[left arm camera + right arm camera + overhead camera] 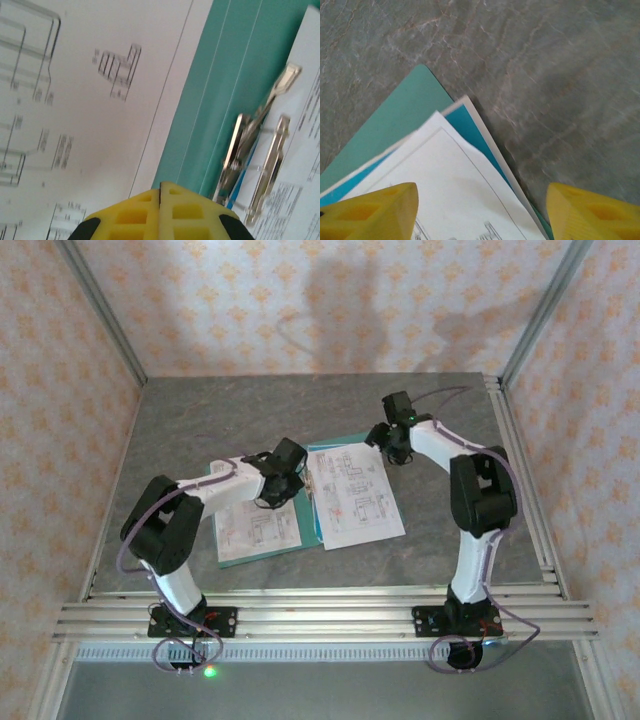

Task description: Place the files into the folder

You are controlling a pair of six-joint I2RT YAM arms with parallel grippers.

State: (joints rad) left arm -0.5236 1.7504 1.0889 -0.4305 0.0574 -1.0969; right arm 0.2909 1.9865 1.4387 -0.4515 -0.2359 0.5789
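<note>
The teal folder [312,502] is laid open on the grey tabletop [200,420], between the two arms. The files [350,510] are spread over it: the left sheet [255,525] is laid on the left cover and the right sheet [360,485] on the right cover.

The left arm [170,530] is folded sharply at the elbow. Its forearm is stretched rightward and pitched down, so that the left fingers [283,472] are brought to the folder's spine. In the left wrist view these yellow fingers are seen pressed flat together with nothing caught between them (only a thin seam is left). They are poised over the edge of the left sheet, and whether the paper is touched cannot be told. The metal clip [260,160] is seen just to the right, beyond the teal strip.

The right arm [480,495] is raised from its base, then bent away and leftward. The right fingers [392,445] are pointed down at the folder's far right corner. They are spread wide and nothing is gripped; the corner of the right sheet is framed between them.
</note>
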